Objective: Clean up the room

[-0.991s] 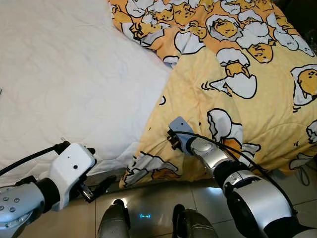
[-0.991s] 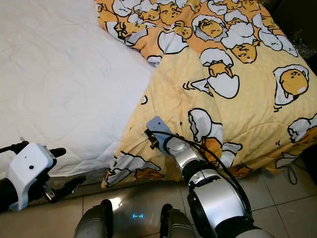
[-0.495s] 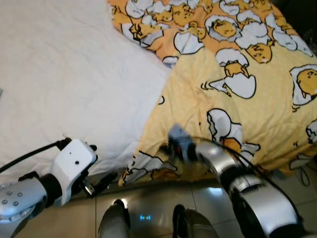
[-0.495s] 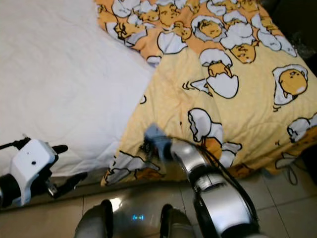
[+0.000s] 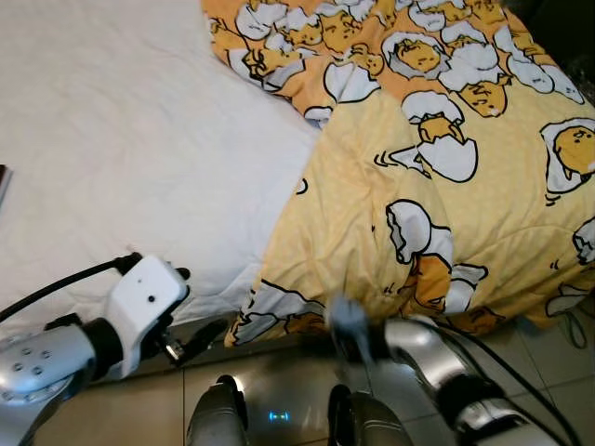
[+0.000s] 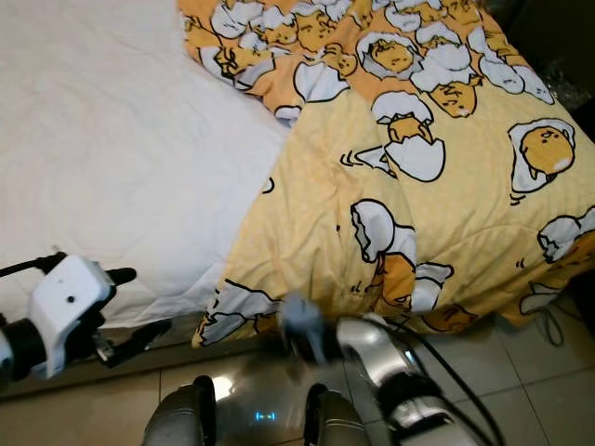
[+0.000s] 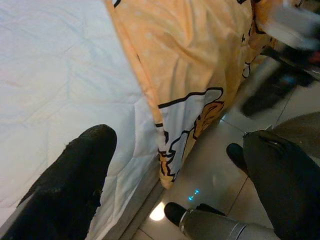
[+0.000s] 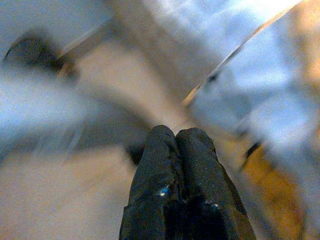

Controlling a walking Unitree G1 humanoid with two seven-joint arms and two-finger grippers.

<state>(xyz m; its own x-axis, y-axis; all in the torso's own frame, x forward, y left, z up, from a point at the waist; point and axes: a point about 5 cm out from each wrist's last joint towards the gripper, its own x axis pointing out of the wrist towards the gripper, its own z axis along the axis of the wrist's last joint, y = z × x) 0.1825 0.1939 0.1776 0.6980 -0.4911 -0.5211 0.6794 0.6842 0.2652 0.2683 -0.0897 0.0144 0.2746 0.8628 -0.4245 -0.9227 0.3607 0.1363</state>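
A yellow blanket [image 5: 437, 186] printed with egg figures covers the right half of the bed and hangs over its near edge. Its lower corner [image 5: 270, 321] droops toward the floor and also appears in the left wrist view as the corner [image 7: 185, 125]. My right gripper [image 8: 176, 132] is shut with nothing in it; it is blurred, low in front of the bed just below the blanket's hem, at the wrist [image 5: 346, 321]. My left gripper [image 5: 197, 302] is open beside the mattress edge, left of the corner, holding nothing.
A bare white sheet [image 5: 121, 139] covers the left half of the bed. A dark flat object [image 5: 3, 181] peeks in at the far left edge. Glossy beige floor tiles [image 5: 279, 372] lie before the bed, with my feet [image 5: 218, 418] on them. A cable [image 5: 567, 325] lies at the right.
My right arm has pulled back from the blanket's hem, toward me, and is blurred by motion. The left gripper has hardly moved.
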